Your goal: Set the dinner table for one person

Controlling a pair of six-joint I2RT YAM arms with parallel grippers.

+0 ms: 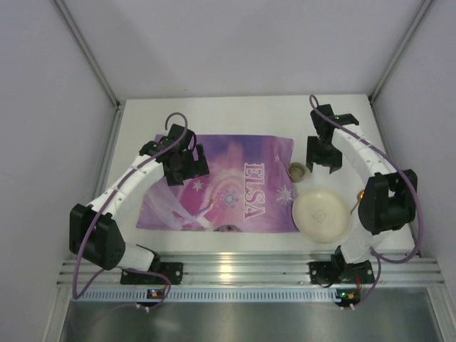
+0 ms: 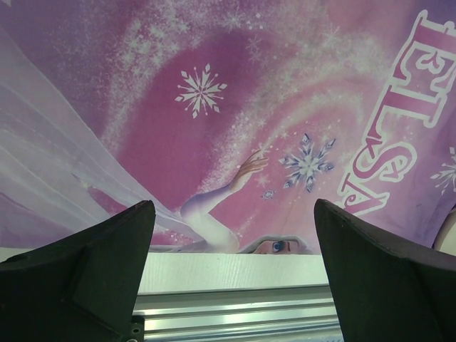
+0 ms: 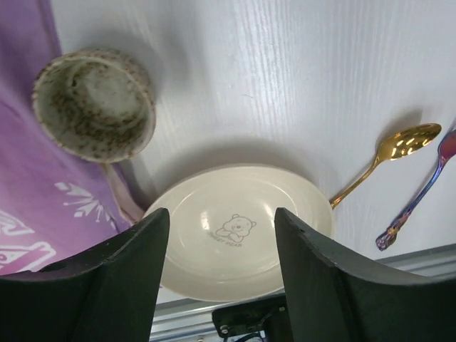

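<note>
Plate (image 1: 322,216) is hemmed in; cup (image 1: 297,170) just behind it, cutlery (image 3: 407,140) near its right, placemat (image 1: 228,185) beside its left; bare counter (image 1: 235,117) opens farther behind.

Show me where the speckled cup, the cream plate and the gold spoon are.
speckled cup (image 3: 92,107): right wrist view, inner bottom.
cream plate (image 3: 231,229): right wrist view, bear print at centre.
gold spoon (image 3: 410,140): right wrist view, its bowl.

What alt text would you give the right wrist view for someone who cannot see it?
A cream plate with a bear print lies on a white table, seen between the black fingers of the closing right gripper. A speckled cup stands at the edge of a purple placemat; a gold spoon and an iridescent utensil lie on the plate's other side.
</note>
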